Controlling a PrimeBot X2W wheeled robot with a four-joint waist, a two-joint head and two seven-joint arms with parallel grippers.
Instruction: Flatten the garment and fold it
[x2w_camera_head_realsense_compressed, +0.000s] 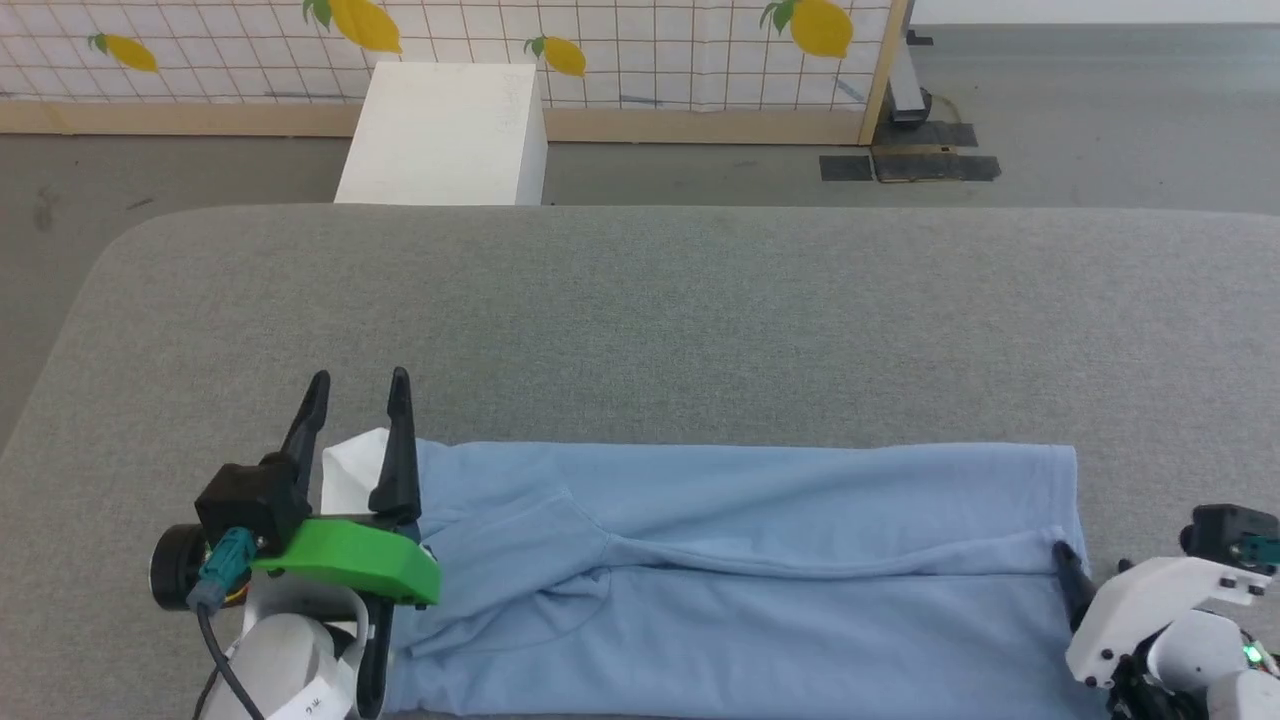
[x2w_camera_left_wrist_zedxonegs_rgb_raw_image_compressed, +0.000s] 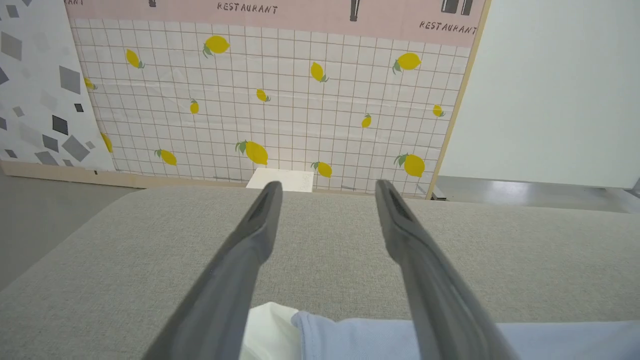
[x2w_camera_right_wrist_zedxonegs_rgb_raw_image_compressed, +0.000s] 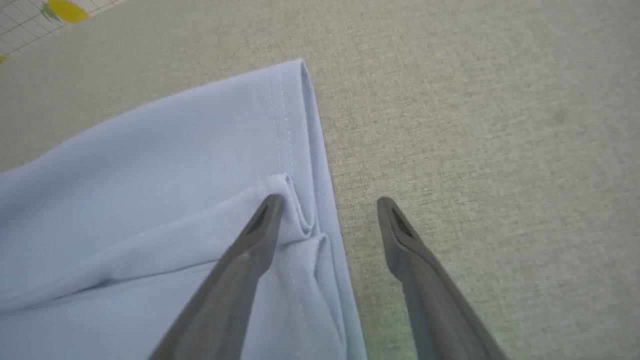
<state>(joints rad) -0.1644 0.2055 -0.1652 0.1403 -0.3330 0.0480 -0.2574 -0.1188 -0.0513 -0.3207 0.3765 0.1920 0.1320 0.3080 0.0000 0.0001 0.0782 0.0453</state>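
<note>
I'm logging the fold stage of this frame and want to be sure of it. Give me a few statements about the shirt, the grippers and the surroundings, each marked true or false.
1. The garment lies as a long band across the grey table. True.
2. The left gripper is shut on the white collar. False: its jaws stand open and hold nothing, with the collar below them.
3. The right gripper is open, one finger over the hem and the other over bare table. True.
4. A red box stands beyond the table. False: the box is white.
</note>
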